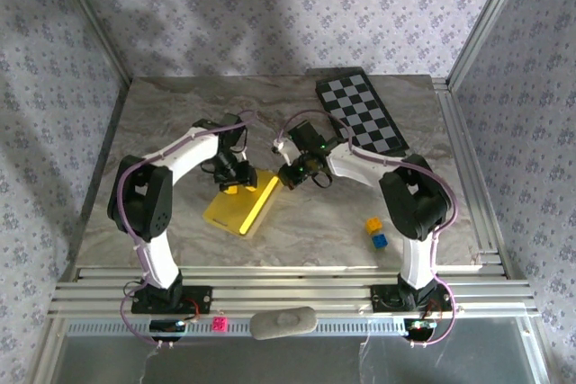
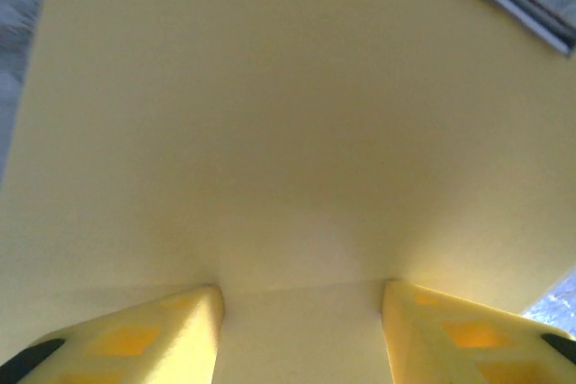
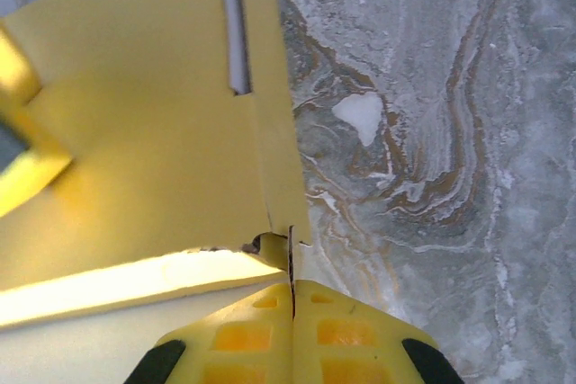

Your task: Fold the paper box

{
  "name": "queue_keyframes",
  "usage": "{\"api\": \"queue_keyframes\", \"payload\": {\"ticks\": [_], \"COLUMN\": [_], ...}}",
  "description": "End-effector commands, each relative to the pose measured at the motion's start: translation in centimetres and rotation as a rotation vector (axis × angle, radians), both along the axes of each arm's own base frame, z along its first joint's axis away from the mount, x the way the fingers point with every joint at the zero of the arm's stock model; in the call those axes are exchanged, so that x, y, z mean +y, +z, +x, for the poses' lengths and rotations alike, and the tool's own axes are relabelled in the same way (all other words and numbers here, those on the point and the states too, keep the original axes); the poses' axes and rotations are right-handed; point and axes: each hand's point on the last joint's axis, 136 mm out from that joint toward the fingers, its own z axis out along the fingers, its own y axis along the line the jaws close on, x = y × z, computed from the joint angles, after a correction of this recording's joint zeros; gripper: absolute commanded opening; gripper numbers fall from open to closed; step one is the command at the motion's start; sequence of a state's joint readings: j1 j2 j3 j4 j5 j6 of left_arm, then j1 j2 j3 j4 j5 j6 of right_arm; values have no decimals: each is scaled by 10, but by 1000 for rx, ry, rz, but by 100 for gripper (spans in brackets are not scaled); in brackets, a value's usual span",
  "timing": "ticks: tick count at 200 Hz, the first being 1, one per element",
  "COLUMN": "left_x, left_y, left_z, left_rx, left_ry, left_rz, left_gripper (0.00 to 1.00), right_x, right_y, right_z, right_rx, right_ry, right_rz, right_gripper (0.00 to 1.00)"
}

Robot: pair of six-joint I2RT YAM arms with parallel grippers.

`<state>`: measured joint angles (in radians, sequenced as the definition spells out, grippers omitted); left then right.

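The paper box (image 1: 241, 209) sits half-formed on the tabletop (image 1: 180, 114), centre frame. The right end effector (image 3: 292, 285), pads pressed together, pinches a thin flap edge. The left end effector (image 2: 301, 292) is half spread against the card, and I cannot tell if it grips. Best to crease slowly and keep the base pinned.

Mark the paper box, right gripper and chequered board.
paper box (image 1: 232, 211): top view, on its flat yellow panel.
right gripper (image 3: 292, 287): right wrist view, where the closed fingertips meet.
chequered board (image 1: 360, 112): top view, middle of the board.
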<state>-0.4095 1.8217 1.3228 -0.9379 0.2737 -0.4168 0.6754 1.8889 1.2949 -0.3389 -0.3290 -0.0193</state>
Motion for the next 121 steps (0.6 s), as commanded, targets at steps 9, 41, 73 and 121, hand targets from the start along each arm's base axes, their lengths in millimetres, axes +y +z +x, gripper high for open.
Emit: {"api": "queue_keyframes", "payload": {"ticks": [9,41,73,121], "left_x": [15,19,26,33], "left_y": [-5,-5,-1,2], "left_z": [15,17,22,29], "left_rx": [-30,-37,-45,-41], "left_ry": [15,20,26,25], "left_rz": [44,45,42,32], "left_gripper": [51,51,51,51], "right_x": [2,2,1,2], "right_y": [26,30,32,35], "right_z": [-13,-17,-21,-22], "right_rx": [-25,-38,-45,-55], "right_ry": [42,64,75,71], "right_rz": [42,36,30,25], "right_gripper": [0,0,0,0]}}
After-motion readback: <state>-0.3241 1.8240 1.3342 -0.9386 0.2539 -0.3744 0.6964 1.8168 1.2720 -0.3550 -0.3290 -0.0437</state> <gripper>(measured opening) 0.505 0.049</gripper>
